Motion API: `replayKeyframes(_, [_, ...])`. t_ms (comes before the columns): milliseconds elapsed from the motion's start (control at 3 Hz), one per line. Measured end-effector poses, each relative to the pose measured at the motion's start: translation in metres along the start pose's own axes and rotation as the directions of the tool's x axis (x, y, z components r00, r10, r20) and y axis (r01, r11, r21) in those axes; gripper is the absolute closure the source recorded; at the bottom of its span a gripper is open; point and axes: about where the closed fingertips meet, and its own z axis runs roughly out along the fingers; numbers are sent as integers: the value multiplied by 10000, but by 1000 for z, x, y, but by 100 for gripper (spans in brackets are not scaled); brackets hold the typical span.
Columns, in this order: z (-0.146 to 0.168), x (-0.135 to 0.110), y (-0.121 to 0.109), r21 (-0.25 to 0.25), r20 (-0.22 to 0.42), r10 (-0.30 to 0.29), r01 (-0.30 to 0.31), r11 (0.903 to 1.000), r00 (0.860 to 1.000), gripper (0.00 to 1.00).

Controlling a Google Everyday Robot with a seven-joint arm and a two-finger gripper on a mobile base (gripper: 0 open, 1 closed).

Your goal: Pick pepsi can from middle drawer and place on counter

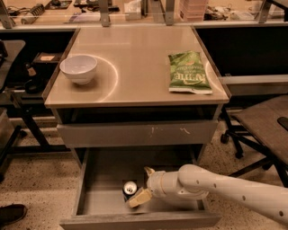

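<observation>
The pepsi can (130,188) stands upright on the grey floor of the pulled-out middle drawer (103,177), near its front centre. My gripper (143,185) reaches into the drawer from the right on a white arm (216,191). It is open, with one tan finger (138,198) low beside the can's right side and the other finger (149,171) further back. The can sits just left of the fingertips and is not held. Above the drawers, the tan counter (135,85) has no can on it.
A white bowl (78,68) sits on the counter's left, a green chip bag (189,77) on its right. A shut drawer front with white scuffs (135,134) overhangs the open drawer. An office chair (265,126) stands to the right, a cluttered workbench (135,11) behind.
</observation>
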Motion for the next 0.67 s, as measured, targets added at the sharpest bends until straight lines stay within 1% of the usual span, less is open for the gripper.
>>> replayKeyframes(333, [10, -4, 3, -91, 221, 74, -72, 9999, 9997, 0])
replayKeyframes(667, [15, -15, 11, -151, 461, 108, -101, 9998, 9989, 0])
